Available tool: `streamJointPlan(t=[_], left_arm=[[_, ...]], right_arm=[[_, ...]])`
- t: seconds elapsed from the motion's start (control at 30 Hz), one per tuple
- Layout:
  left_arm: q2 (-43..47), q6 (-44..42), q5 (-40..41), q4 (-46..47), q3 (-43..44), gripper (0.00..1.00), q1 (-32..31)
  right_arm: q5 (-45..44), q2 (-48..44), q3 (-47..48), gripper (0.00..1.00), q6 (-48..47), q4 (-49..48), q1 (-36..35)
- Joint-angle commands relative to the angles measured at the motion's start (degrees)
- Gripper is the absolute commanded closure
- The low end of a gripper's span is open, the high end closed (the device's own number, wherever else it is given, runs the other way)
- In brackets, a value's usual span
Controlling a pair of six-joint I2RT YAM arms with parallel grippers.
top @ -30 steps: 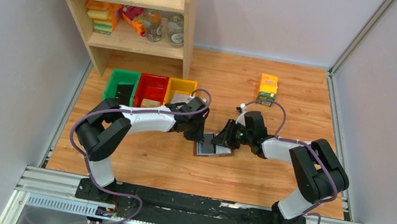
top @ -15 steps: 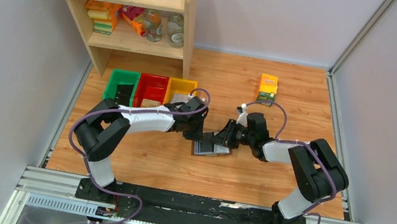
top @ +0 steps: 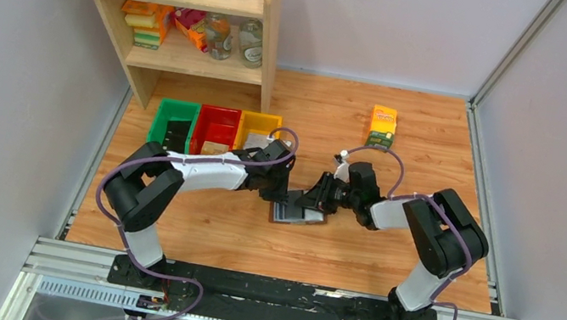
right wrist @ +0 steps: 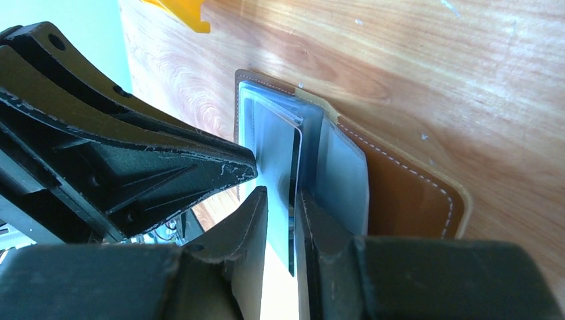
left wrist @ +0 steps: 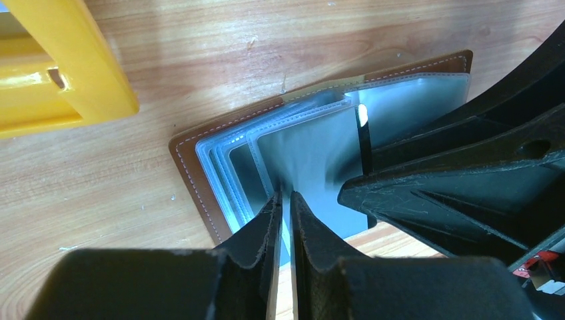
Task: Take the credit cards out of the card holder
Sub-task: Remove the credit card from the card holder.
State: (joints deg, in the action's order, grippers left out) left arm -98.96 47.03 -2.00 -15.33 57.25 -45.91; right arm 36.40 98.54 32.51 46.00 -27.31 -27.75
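Observation:
The brown card holder [top: 297, 212] lies open on the wooden table, its pale clear sleeves fanned up [left wrist: 193, 180] [right wrist: 400, 187]. My left gripper [top: 279, 194] [left wrist: 285, 197] comes from the left and is shut on one clear sleeve, pinching it upright. My right gripper [top: 309, 203] [right wrist: 281, 193] faces it from the right. Its jaws stand narrowly apart astride a dark credit card [right wrist: 294, 167] that rises edge-on from a sleeve. The card lies against one finger, with a slim gap to the other. In the left wrist view the same card [left wrist: 364, 147] shows as a thin dark strip.
Green [top: 173, 121], red [top: 216, 128] and yellow [top: 257, 128] bins sit just behind my left gripper; the yellow bin [left wrist: 73, 73] is close to the holder. An orange-green carton [top: 382, 128] stands further back. A wooden shelf [top: 191, 16] with groceries fills the back left.
The right gripper has pushed a little to the left into the holder. The holder and the left gripper have shifted slightly left with it.

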Motion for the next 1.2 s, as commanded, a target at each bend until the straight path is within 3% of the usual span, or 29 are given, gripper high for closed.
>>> streamJointPlan(t=[0.0, 0.33, 0.7, 0.97, 1.17], left_arm=[[-1.1, -2.5, 5.1, -4.2, -1.4, 0.84, -0.6], [0.0, -3.2, 6.1, -5.1, -2.1, 0.84, -0.6], [1.1, -2.6, 6.1, -4.6, -2.9, 0.85, -0.4], [0.6, -2.4, 5.7, -4.5, -2.9, 0.85, -0.1], [1.7, -2.2, 5.0, -3.7, -3.2, 0.85, -0.1]], right_arm=[[6.5, -0.7, 1.8, 0.78, 2.6, -5.9, -1.7], [10.5, -1.4, -1.2, 0.91, 6.6, -15.5, 0.1], [11.1, -1.2, -3.2, 0.98, 6.2, -16.5, 2.2], [11.6, -3.0, -4.2, 1.00, 3.0, -11.2, 5.7], [9.6, -10.0, -3.0, 1.00, -5.5, 3.3, 7.7]])
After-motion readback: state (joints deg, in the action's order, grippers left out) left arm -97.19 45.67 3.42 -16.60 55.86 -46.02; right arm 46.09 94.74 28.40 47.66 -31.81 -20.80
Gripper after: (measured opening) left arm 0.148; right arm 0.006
